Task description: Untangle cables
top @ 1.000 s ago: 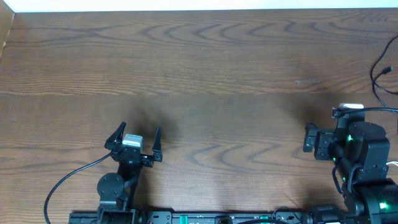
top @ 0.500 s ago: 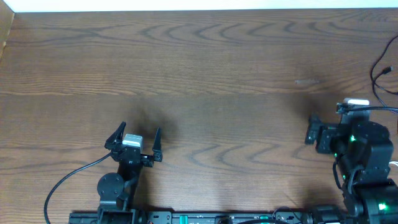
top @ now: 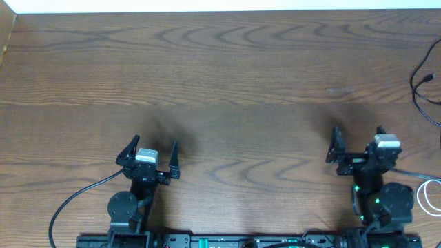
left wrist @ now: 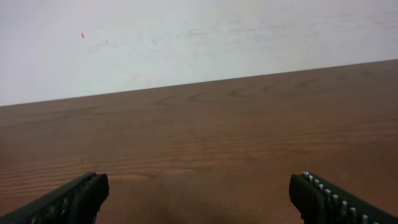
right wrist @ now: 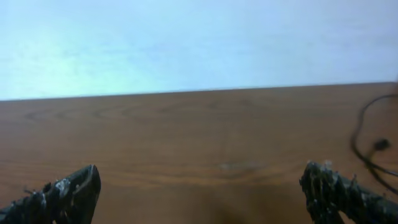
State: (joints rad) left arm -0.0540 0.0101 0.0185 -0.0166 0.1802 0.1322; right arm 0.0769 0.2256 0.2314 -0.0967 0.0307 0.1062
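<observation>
black cable (top: 414, 83) lies well apart to the right of the wide, empty right gripper (top: 357, 136); left gripper (top: 153, 147) wide too.

Surface (top: 241, 76): dark brown wood with wavy grain, filling nearly the whole overhead frame.
Pale strip (top: 220, 5): white, along the top edge of the overhead frame, beyond the surface's far edge.
Tan edge (top: 5, 34): light brown, slanting at upper left of the overhead frame; kind unclear.
Wall (left wrist: 199, 43): white, upper half of both wrist views.
Red speck (left wrist: 82, 35): tiny, upper left, on the wall.
Faint mark (top: 341, 89): pale smudge, upper right of the surface.
</observation>
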